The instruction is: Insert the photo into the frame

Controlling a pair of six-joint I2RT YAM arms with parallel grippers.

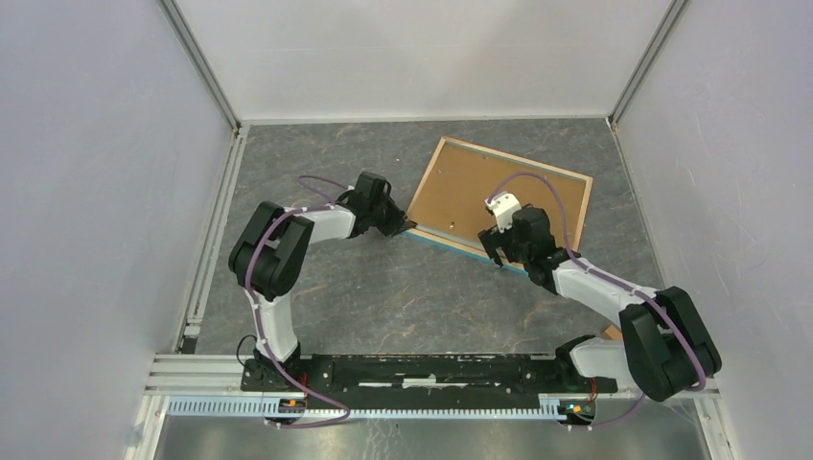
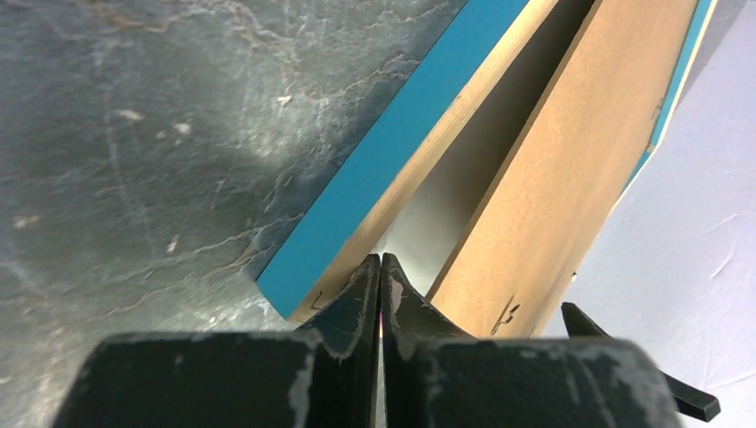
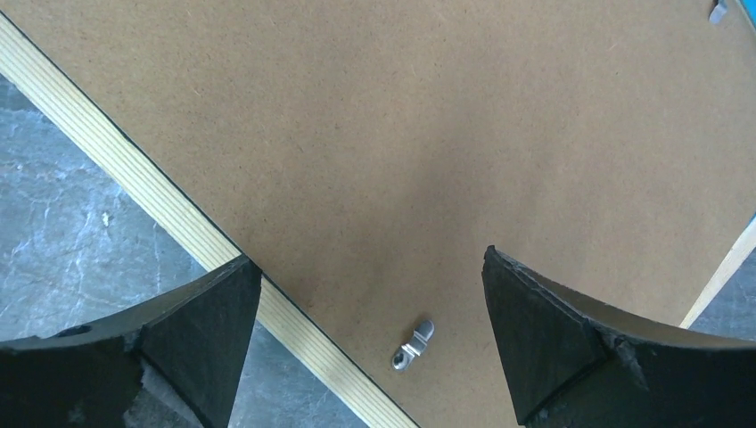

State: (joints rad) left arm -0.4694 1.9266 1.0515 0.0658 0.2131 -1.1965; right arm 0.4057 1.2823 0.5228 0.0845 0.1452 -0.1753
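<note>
The frame (image 1: 449,241) lies face down at the back right of the table, with its blue side (image 2: 401,134) and light wood rim (image 3: 134,178) showing. The brown backing board (image 1: 479,187) sits in it, raised along the near side. A pale sheet, the photo's back (image 2: 446,196), shows between rim and board. My left gripper (image 1: 403,227) is shut at the frame's near-left corner (image 2: 382,259), with the sheet's corner and a pinkish sliver between its tips. My right gripper (image 1: 494,251) hovers open over the board's near edge (image 3: 371,259), holding nothing.
A small metal turn clip (image 3: 417,343) sits on the board (image 3: 401,134) between my right fingers. White enclosure walls (image 1: 115,144) stand close on three sides. A small brown corner (image 1: 612,333) shows on the table beside the right arm.
</note>
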